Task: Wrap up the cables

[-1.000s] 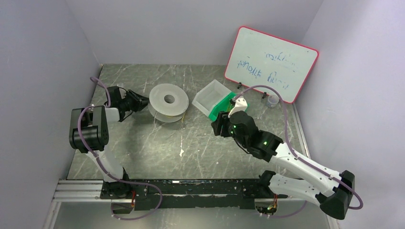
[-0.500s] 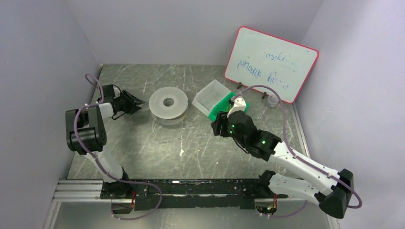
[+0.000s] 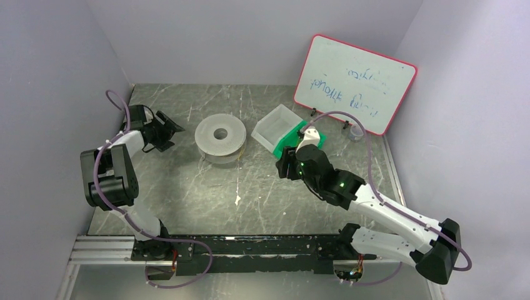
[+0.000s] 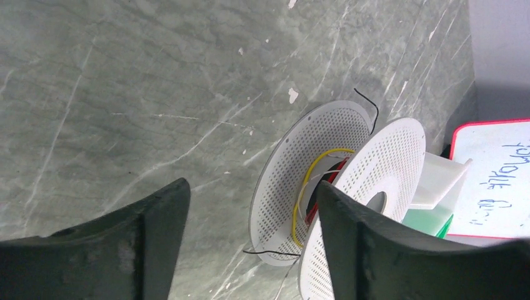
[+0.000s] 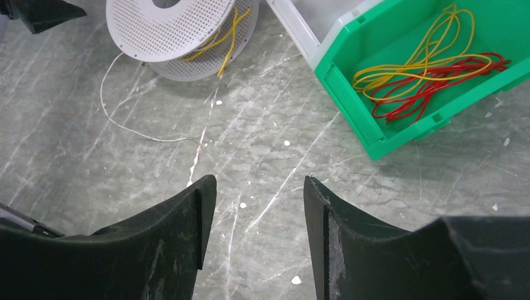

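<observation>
The grey marbled desk (image 3: 187, 200) carried everything, with a red-rimmed whiteboard (image 3: 353, 84) leaning at its far right corner. The left claw (image 3: 167, 129) hung near the far left edge, just left of the spool and apart from it; its jaws stood wide with nothing between them (image 4: 250, 187). The right claw (image 3: 286, 164) hovered right of the desk's middle, just on the near side of the green bin, its fingers (image 5: 200, 206) parted moderately and empty. A white perforated plastic spool (image 3: 220, 137) lay flat towards the far edge, left of centre. A white open plastic bin (image 3: 275, 125) and a green open plastic bin (image 3: 289, 139) sat side by side, touching, below the whiteboard. The thin cables lay in two places: a loose tangle of yellow and red ones (image 5: 425, 75) inside the green bin, and yellow, red and black ones (image 4: 312, 175) looped between the spool's discs, with black ends poking out. A pale thin wire (image 5: 119, 112) trailed from the spool across the desk. A small clear cup (image 3: 357, 132) stood by the whiteboard's foot.
</observation>
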Available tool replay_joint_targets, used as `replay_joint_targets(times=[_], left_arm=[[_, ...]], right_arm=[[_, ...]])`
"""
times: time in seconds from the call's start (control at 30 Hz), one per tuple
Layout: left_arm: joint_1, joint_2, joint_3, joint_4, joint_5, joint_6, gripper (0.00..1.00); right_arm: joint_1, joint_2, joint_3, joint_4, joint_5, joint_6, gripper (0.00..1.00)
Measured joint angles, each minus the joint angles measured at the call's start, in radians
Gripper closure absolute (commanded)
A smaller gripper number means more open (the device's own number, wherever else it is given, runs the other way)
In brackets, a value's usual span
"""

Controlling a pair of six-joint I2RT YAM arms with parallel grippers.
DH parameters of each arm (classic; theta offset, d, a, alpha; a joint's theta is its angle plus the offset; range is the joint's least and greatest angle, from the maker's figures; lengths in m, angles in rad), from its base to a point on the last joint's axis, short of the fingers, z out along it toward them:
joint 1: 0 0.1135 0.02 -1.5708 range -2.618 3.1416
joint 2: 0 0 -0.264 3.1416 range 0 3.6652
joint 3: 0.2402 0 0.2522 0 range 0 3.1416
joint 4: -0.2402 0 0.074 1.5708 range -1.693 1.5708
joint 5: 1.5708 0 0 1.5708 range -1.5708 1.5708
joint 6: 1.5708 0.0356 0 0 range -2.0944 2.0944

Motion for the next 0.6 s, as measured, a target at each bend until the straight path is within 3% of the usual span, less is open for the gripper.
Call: replay_joint_targets(times=[0.03,0.07,0.1,0.43,0.53,0.6], left_arm=[[0.000,-0.002,0.001,-0.005,-0.002,0.003,0.15],[0.000,-0.006,0.001,-0.014,-0.006,0.010,0.03],[0.000,-0.010,0.001,-0.023,-0.011,0.018,0.00],[-0.012,-0.056,0.103,-0.158,-0.105,0.096,0.01],[-0.040,-0.068,0.187,-0.208,-0.150,0.140,0.01],[-0.076,-0.072,0.242,-0.240,-0.181,0.169,0.01]], right_arm=[[0.000,0.004,0.000,-0.002,0.000,0.000,0.42],[0.000,0.009,0.000,-0.004,0.000,0.002,0.42],[0.000,0.012,0.000,-0.005,-0.001,0.002,0.41],[-0.087,0.165,0.065,-0.027,-0.085,-0.043,0.23],[-0.173,0.248,0.103,-0.039,-0.170,-0.067,0.01],[-0.238,0.311,0.138,-0.043,-0.232,-0.068,0.00]])
